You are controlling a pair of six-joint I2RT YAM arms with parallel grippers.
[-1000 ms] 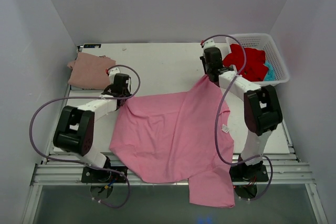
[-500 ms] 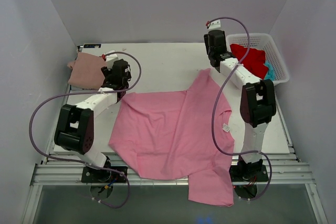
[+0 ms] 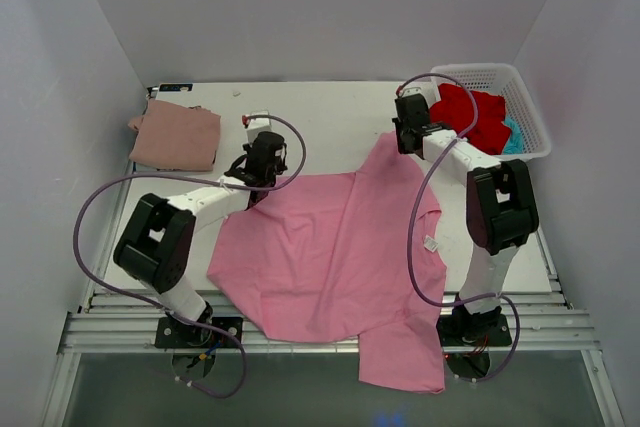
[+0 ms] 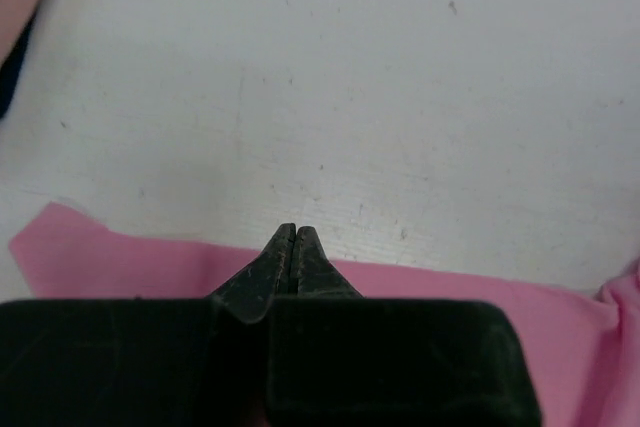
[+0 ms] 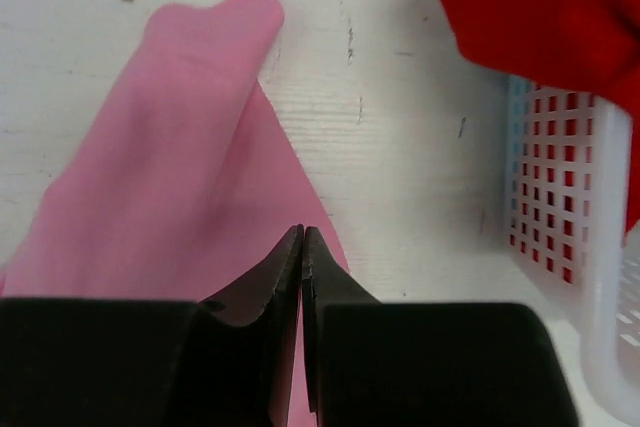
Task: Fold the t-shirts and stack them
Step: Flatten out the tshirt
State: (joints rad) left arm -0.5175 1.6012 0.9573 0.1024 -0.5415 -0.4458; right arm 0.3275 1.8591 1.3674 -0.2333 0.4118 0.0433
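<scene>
Pink cloth, the bright pink t-shirt (image 3: 330,257), lies spread and creased on the desk (image 3: 320,112), one sleeve hanging over the edge nearest the arm bases. The left hand (image 4: 293,232) is closed, its tips held above the shirt's far edge with bare desk beyond them. The right hand (image 5: 302,235) is closed too, over the sleeve that runs ahead and to the left of it. Whether cloth is nipped in either cannot be told.

If only a thin edge is caught, it is likely to slip free on a pull, and the fold would be left skewed. The overhanging weight could drag the shirt off the desk. Just to the right of the right hand stand the white basket (image 3: 523,82) and the red t-shirt (image 5: 545,7), which could be snagged.

Compared with a second ago, the left hand has been shifted along the far edge, away from the folded dusty rose t-shirt (image 3: 178,135). The right hand, raised half a second ago, has been brought back down.
</scene>
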